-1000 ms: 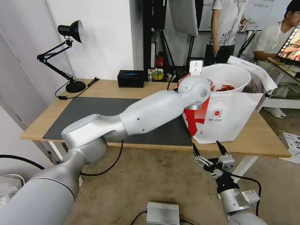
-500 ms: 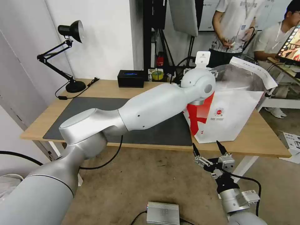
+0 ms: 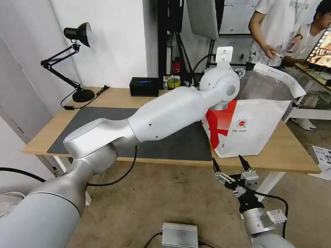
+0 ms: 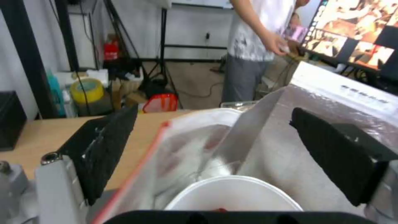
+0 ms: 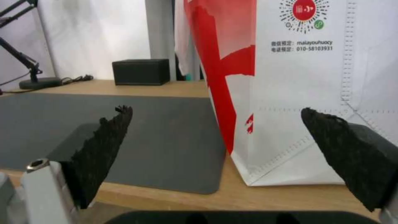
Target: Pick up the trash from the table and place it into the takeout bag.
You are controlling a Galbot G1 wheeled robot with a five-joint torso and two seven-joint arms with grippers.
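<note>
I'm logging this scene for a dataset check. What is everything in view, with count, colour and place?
Takeout bag: one, white with red panels and foil lining, on the table's right end.
White bowl: one, inside the bag, below the left gripper.
Table: one, light wood.
Mat: one, dark grey, on the table.
Desk lamp: one, black, back left corner.
Black box: one, at the table's back edge.
Tape roll: one, yellow, behind the table.
Metal box: one, grey, on the floor.
Left gripper: open, above the bag's mouth.
Right gripper: open, low in front of the table edge.
</note>
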